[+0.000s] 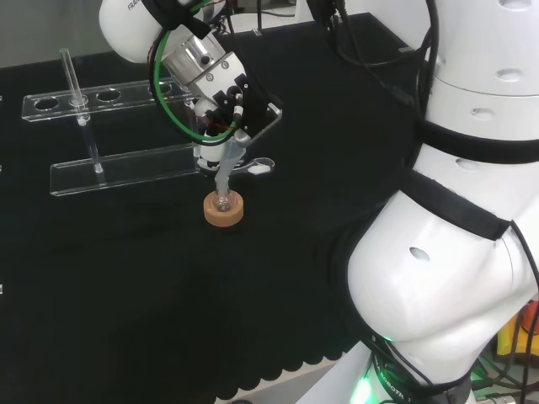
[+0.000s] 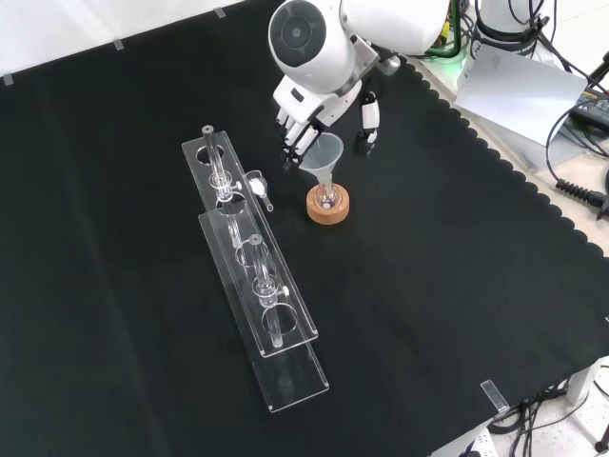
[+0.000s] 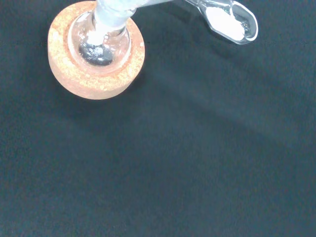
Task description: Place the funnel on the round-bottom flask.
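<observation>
Robot hand (image 2: 324, 109): fingers open beside funnel (image 2: 327, 152) rim | funnel stem inside round-bottom flask (image 2: 327, 198) on cork ring (image 2: 327, 208) | risk: bumping the funnel could tip the flask.

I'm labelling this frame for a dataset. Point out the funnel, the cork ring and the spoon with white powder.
funnel (image 2: 328, 152), front view, cone wall.
cork ring (image 2: 327, 210), front view, outer side.
spoon (image 3: 228, 21), wrist view, powder-filled bowl.
</observation>
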`<action>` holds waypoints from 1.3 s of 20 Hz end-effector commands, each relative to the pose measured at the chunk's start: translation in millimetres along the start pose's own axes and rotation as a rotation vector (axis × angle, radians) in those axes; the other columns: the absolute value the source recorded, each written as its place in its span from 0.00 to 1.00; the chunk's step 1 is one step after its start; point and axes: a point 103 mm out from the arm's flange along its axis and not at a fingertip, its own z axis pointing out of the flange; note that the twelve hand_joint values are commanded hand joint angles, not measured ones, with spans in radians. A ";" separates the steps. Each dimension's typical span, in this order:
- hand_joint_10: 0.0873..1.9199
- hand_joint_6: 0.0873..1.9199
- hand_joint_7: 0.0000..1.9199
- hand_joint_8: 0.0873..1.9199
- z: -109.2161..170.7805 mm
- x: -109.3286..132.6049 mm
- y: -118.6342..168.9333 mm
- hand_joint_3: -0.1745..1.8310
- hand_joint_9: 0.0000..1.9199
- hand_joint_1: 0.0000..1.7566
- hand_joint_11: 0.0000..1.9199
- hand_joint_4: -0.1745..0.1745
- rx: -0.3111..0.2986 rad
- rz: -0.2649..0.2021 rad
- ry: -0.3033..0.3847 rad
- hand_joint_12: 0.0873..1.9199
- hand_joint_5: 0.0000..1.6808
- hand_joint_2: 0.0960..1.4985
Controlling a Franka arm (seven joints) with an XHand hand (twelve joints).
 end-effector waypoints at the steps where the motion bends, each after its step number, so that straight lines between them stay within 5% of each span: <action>1: 0.26 0.00 0.12 0.33 -3.1 0.8 -10.2 0.31 0.35 0.28 0.32 0.41 -0.040 -0.003 0.000 0.64 0.15 0.40; 13: 0.27 0.00 0.14 0.34 -8.8 -28.9 -38.5 0.29 0.34 0.30 0.32 0.41 -0.162 0.018 0.061 0.65 0.17 0.43; 26: 0.26 0.00 0.19 0.33 23.1 -92.7 -50.3 0.30 0.37 0.34 0.33 0.39 -0.235 0.081 0.180 0.64 0.22 0.45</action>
